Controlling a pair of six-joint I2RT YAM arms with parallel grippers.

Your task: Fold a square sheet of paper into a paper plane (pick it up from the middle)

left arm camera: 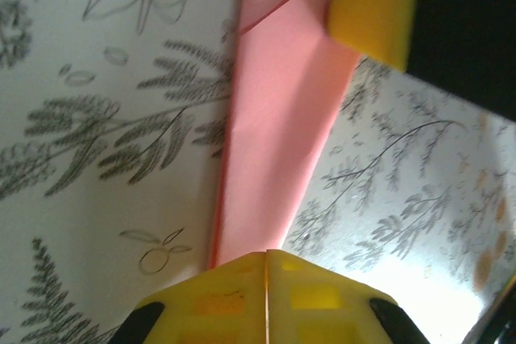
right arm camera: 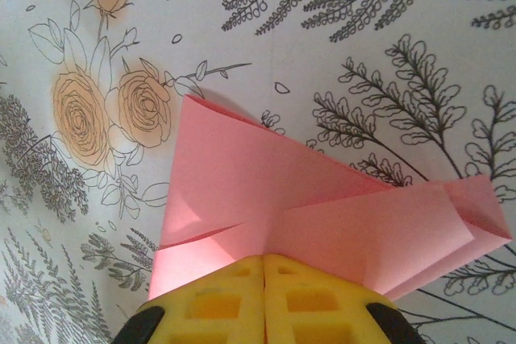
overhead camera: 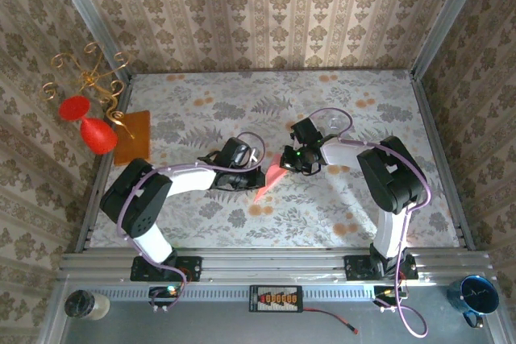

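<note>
I am watching both arms meeting over the middle of the floral tabletop [overhead camera: 242, 94], with the paper plane [overhead camera: 270, 179] sitting between them. In the left wrist view the left gripper [left arm camera: 264, 257] is clenching its yellow pads flat together on the narrow end of the pink paper [left arm camera: 278, 142], which is running away from the pads as a long folded strip. One yellow finger [left arm camera: 375, 10] of the other arm is touching its far end. In the right wrist view the right gripper [right arm camera: 264, 259] is pinching the near edge of the folded sheet [right arm camera: 266, 191], whose layered flaps are fanning out to a point at the upper left. I cannot tell whether the paper is resting on the surface or hanging just above it. An orange sheet [overhead camera: 133, 136] is lying well apart at the left edge.
</note>
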